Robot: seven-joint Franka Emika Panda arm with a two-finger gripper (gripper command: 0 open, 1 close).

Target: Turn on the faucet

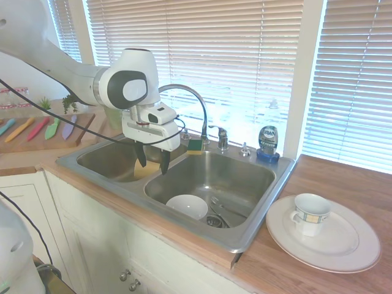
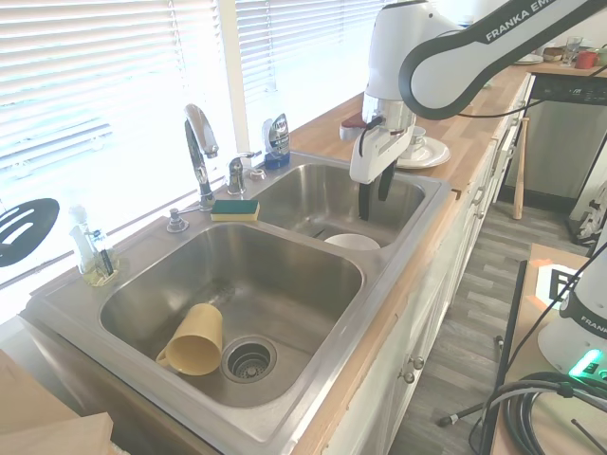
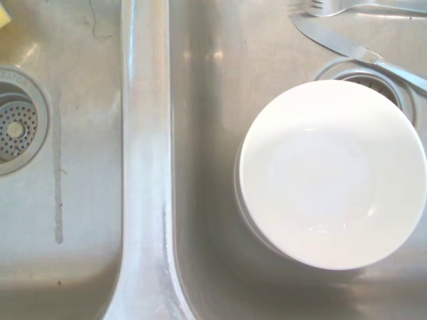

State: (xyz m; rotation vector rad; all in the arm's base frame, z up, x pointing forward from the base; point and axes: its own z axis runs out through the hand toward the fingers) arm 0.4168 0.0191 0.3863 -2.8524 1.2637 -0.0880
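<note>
White arm's end effector (image 1: 153,164), black fingers parted and empty, hanging above the divider of the stainless double sink (image 1: 254,229); shiny chrome gooseneck faucet (image 1: 190,98) with small lever handle (image 1: 221,137) on the sink's rear ledge, apart from it; white round bowl (image 1: 187,206) in the right basin; white mug (image 1: 310,214) on a plate upon the wooden bench (image 1: 361,190).

Home kitchen. Shown by: double-basin stainless sink (image 1: 278,177) set in wood countertop (image 1: 343,184), white cabinet doors (image 1: 110,251) below. Chrome gooseneck faucet (image 1: 204,138) at back rim; dish soap bottle (image 1: 267,144) and yellow-green sponge (image 2: 235,209) beside it. White bowl (image 3: 331,172), knife (image 3: 357,50) and fork (image 3: 347,7) in one basin, yellow cup (image 2: 193,339) on its side in the other. Plate (image 1: 343,248) with mug (image 1: 310,214) on the counter. Window with white blinds (image 1: 233,55) behind sink. Coloured knives (image 1: 37,127) on a wooden board.
</note>
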